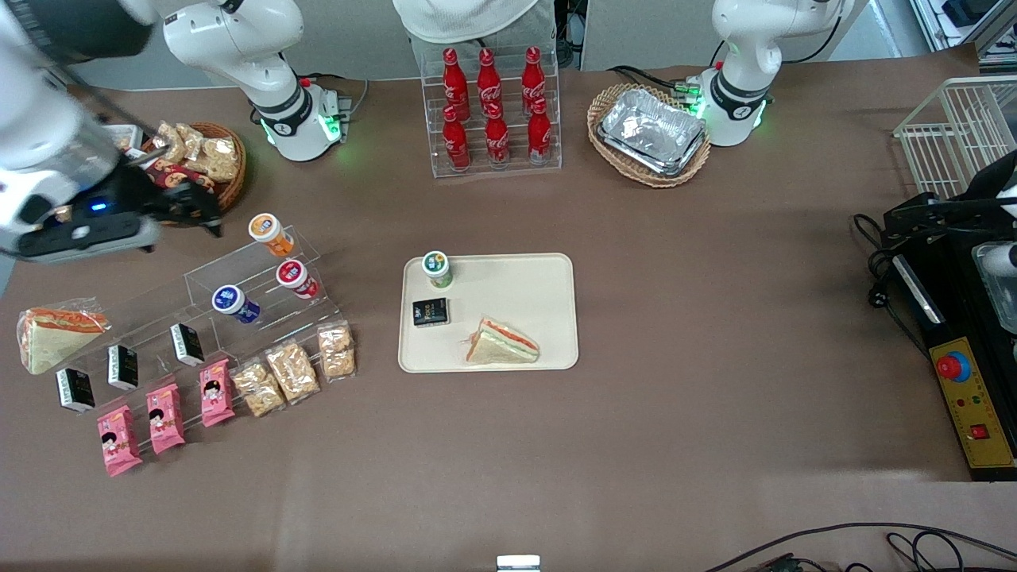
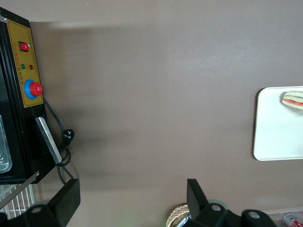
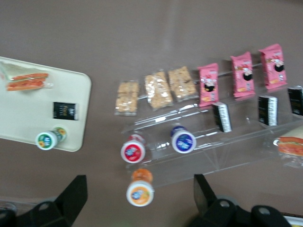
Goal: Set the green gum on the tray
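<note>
Gripper: gripper (image 1: 208,221) is hanging above the working arm's end of the table, over the gap between the wicker snack basket (image 1: 226,163) and the acrylic step rack (image 1: 238,302); its fingers (image 3: 71,196) are standing spread apart and are holding nothing.
Rack, upper steps: orange gum bottle (image 1: 268,230), red gum bottle (image 1: 294,276) and blue gum bottle (image 1: 232,302) are lying on the clear steps, caps toward the back of the table.
Rack, middle step: three small black boxes (image 1: 123,365) are standing in a row.
Rack, front: three pink snack packs (image 1: 163,417) and three clear packs of nut bars (image 1: 294,369) are lying side by side, nearer the front camera than the bottles.
Beside rack: a wrapped sandwich (image 1: 52,338) is lying toward the table edge at the working arm's end.
Green gum: green gum (image 1: 436,268) is standing upright on the tray, in the tray corner nearest the rack and farthest from the front camera, well apart from the gripper.
Tray: tray (image 1: 524,286) is lying flat at the middle of the tabletop.
Tray contents: a black packet (image 1: 430,312) is lying just beside the green gum, nearer the front camera; a cut sandwich (image 1: 502,343) is lying near the tray's front edge.
Back edge: red cola bottles (image 1: 493,107) are standing in a clear stand at the middle of the table's back edge.
</note>
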